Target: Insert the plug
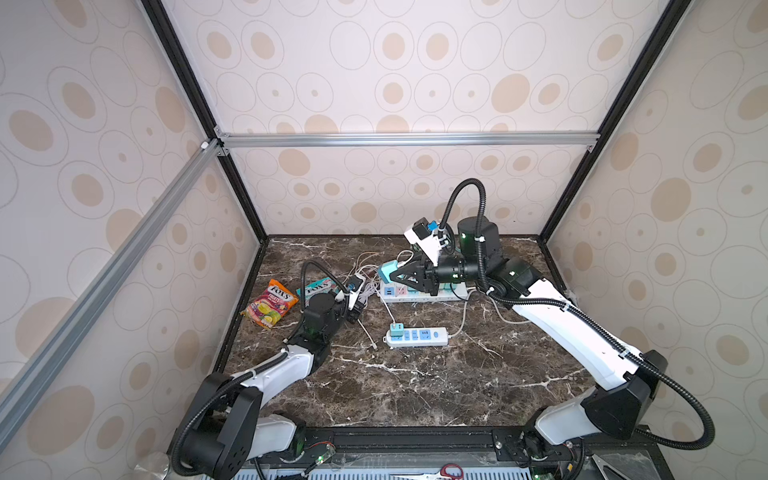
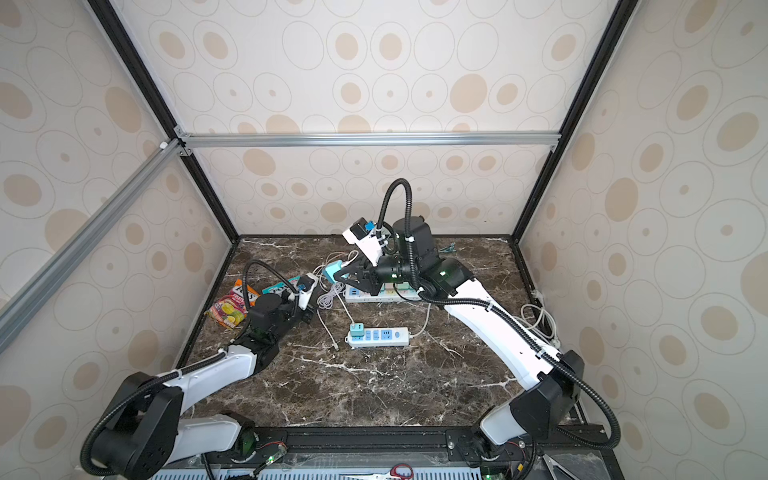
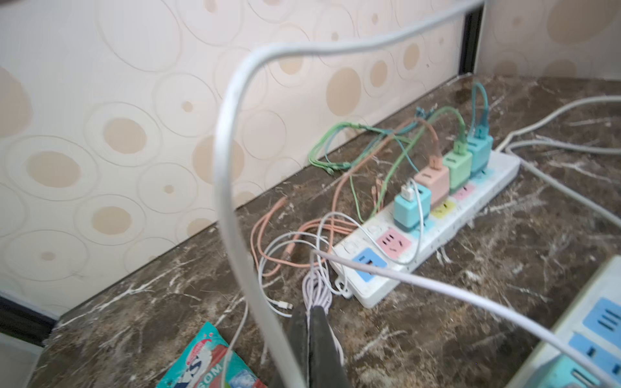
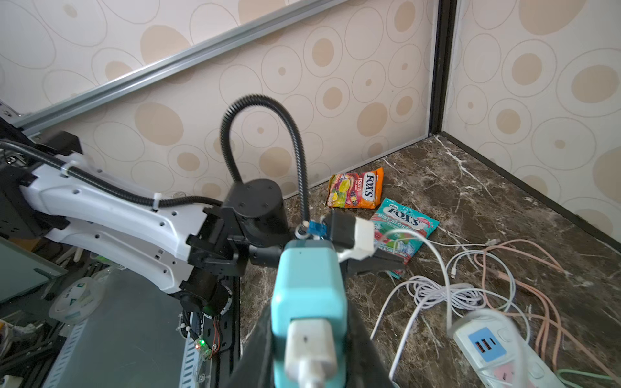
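Right gripper [image 1: 395, 276] clamps the teal charger plug [image 4: 309, 282] near the far power strip [image 3: 440, 233]; left gripper [image 3: 309, 314] is fully closed beside the coiled white cable [image 3: 316, 289]

The teal cube plug [image 1: 387, 270], with a white USB connector [image 4: 311, 349] seated in its face, hung tilted clear of the counter [image 1: 415, 386] in the right gripper [image 1: 397, 273], over the left end of the white, colour-socketed power strip [image 1: 419, 294] lying flat near the counter's back edge.
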`<action>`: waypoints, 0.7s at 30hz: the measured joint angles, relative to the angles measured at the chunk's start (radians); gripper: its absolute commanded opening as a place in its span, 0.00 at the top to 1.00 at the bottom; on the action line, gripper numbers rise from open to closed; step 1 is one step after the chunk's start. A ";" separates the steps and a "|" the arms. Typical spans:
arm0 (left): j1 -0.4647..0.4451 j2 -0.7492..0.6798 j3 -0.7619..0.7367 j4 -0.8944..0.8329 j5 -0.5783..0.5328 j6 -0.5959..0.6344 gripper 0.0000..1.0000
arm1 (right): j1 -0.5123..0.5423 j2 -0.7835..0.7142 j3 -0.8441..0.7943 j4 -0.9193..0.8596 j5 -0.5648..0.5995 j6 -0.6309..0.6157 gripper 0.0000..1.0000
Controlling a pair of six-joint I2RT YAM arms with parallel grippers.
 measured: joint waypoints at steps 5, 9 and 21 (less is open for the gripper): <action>0.001 -0.112 0.023 -0.054 -0.113 -0.004 1.00 | 0.000 0.000 -0.030 -0.029 -0.009 -0.116 1.00; 0.001 -0.146 0.126 -0.162 -0.172 -0.005 1.00 | 0.000 0.000 -0.042 -0.071 -0.011 -0.214 1.00; -0.171 -0.113 0.617 -0.421 -0.179 0.009 1.00 | -0.018 -0.010 -0.064 -0.270 0.103 -0.569 1.00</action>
